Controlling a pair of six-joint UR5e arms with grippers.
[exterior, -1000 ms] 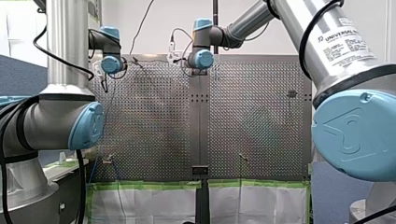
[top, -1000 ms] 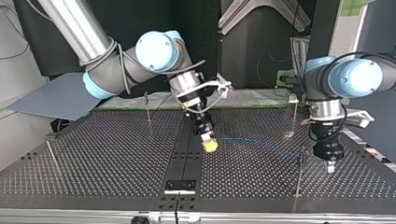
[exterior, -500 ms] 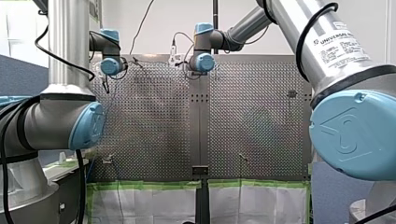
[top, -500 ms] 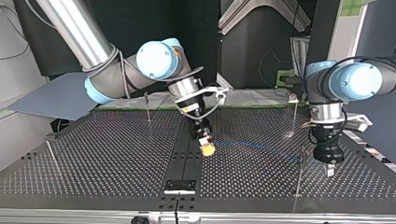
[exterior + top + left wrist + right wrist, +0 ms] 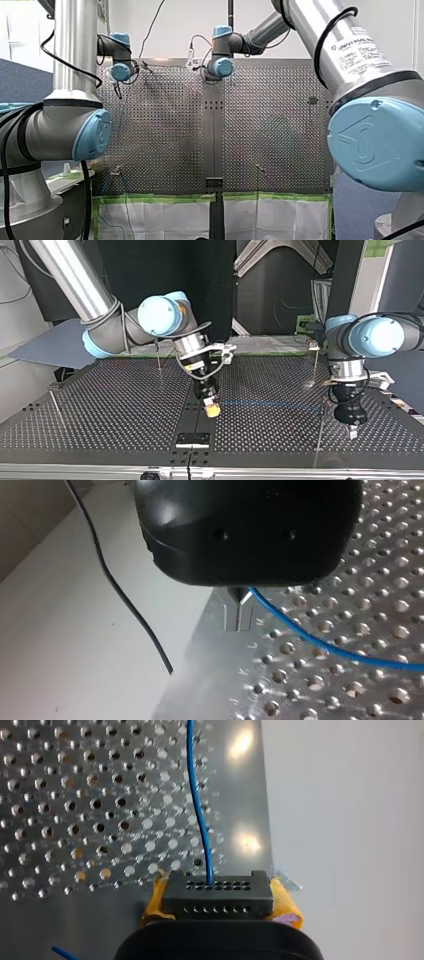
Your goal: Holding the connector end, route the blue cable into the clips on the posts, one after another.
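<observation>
My right end effector (image 5: 212, 409) is clamping the connector (image 5: 218, 897) over the tabletop's (image 5: 100, 405) open middle, while my left end effector (image 5: 353, 430), beside a post (image 5: 320, 432), is pinching the blue cable (image 5: 325, 647).

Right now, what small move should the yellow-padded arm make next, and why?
Probably my right gripper should carry the connector toward the rear post at the top view's left, drawing the blue cable along. It is shut on the connector, the cable stretches from there toward my left gripper, and no cable reaches that post yet.
</observation>
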